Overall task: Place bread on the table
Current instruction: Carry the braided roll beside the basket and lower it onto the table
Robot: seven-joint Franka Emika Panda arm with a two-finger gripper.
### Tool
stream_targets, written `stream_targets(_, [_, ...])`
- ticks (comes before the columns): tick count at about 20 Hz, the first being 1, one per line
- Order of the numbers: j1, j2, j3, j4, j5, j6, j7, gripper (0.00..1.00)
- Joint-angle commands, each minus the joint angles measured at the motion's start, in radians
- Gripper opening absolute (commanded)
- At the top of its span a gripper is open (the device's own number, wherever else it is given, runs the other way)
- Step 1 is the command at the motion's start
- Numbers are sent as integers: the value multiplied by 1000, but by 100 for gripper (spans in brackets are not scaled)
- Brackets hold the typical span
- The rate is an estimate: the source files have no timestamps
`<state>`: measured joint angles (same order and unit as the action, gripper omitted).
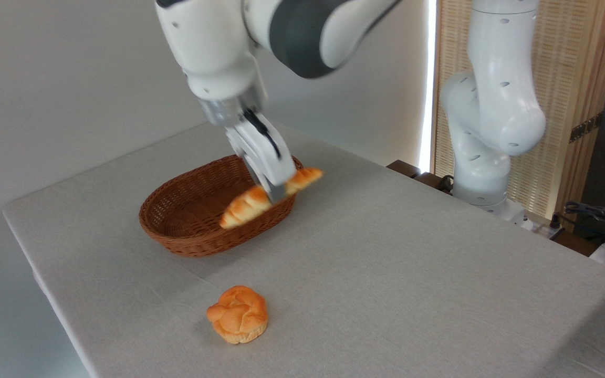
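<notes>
Nearest you, round knotted bun (238, 314) sits on the counter (413, 252). Behind it, your gripper (272, 190) has its jaws clamped on the bread (250, 202), held tilted over the basket (187, 210) rim.

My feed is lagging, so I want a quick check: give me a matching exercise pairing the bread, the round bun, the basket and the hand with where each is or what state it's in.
Things:
1. bread
2. round bun
3. basket
4. hand

States:
A. lying on the grey cloth near the front edge
B. shut on a loaf
C. sitting on the table with nothing resting inside it
D. held in the air, tilted, over the wicker rim

Pairs: 1-D, 2-A, 3-C, 4-B
</notes>
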<state>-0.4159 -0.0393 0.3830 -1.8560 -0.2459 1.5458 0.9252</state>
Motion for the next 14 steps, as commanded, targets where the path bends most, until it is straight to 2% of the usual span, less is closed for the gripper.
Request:
stream_targets(1, [-30, 25, 115, -55, 17, 11, 130, 28])
stream_targets(3, [-32, 27, 151, -89, 13, 14, 173, 32])
stream_targets(4, [-30, 32, 155, -97, 8, 14, 175, 40])
stream_targets(5, [-30, 38, 155, -101, 8, 14, 175, 42])
stream_targets(6, [-30, 51, 157, -109, 8, 14, 173, 52])
stream_targets(8, [-30, 76, 155, -112, 8, 16, 170, 91])
stream_targets(10, [-32, 78, 155, -114, 8, 14, 165, 100])
stream_targets(14, [-32, 79, 155, -126, 8, 14, 167, 100])
